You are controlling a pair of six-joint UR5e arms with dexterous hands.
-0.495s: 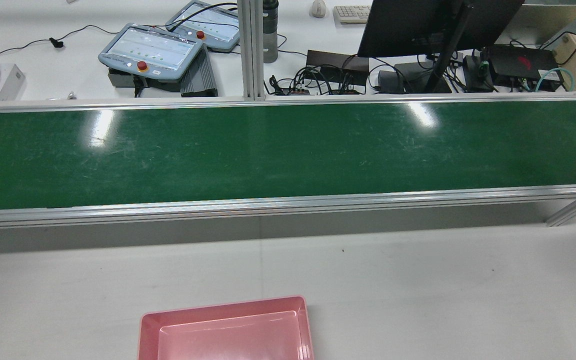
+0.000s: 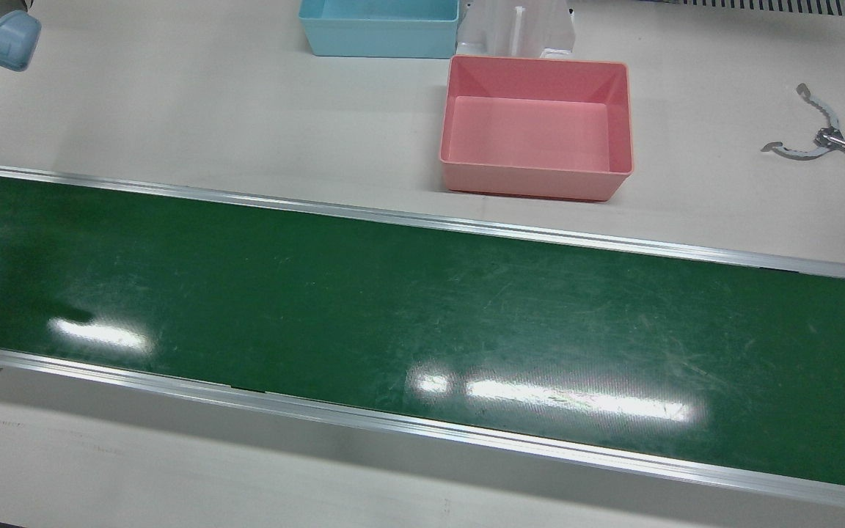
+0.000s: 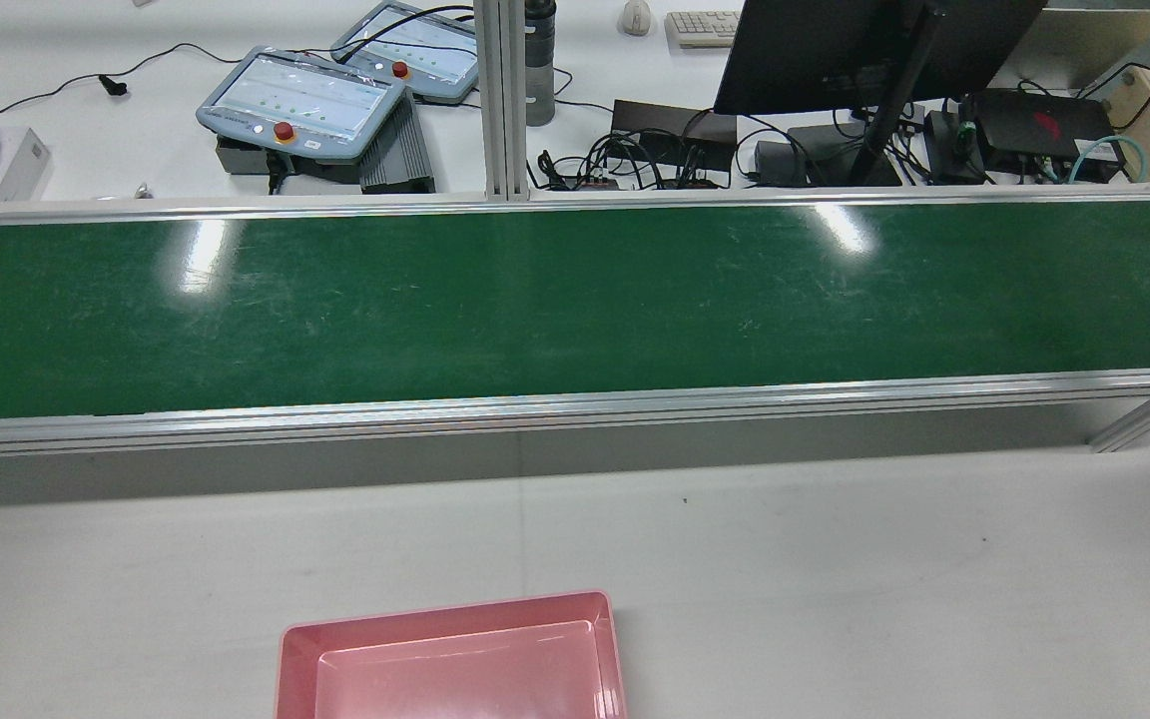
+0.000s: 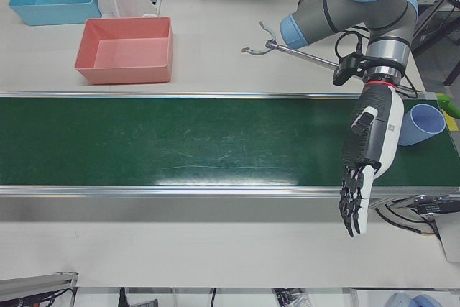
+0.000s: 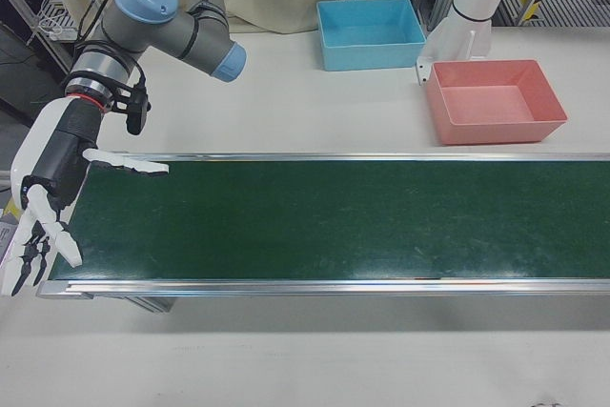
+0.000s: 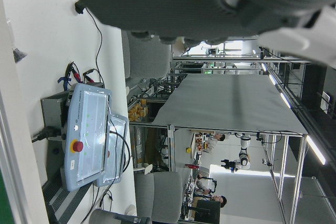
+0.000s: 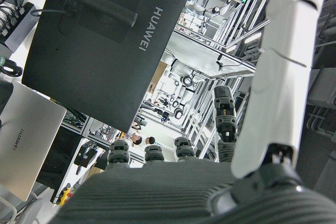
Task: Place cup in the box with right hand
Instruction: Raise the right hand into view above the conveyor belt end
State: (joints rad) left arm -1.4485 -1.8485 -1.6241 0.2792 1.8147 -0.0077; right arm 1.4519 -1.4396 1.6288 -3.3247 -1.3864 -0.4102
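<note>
A pale blue cup (image 4: 424, 124) rests on the green belt (image 4: 180, 141) at its right end in the left-front view, just behind my left hand (image 4: 363, 170). That hand hangs open over the belt's near edge, fingers pointing almost level, holding nothing. My right hand (image 5: 48, 207) is open at the belt's opposite end, thumb stretched over the belt, nothing in it. The pink box (image 2: 532, 182) stands empty on the white table beside the belt, also seen in the rear view as the pink box (image 3: 445, 611). No arm shows in the rear view.
A blue box (image 2: 378, 40) sits behind the pink one, next to a white pedestal (image 2: 514, 29). Metal tongs (image 2: 822, 139) lie on the table near the left arm. Teach pendants (image 3: 300, 100), a monitor and cables lie beyond the belt's far rail.
In the rear view the belt's scratch marks sit slightly further right than before; no hand or object has entered that view.
</note>
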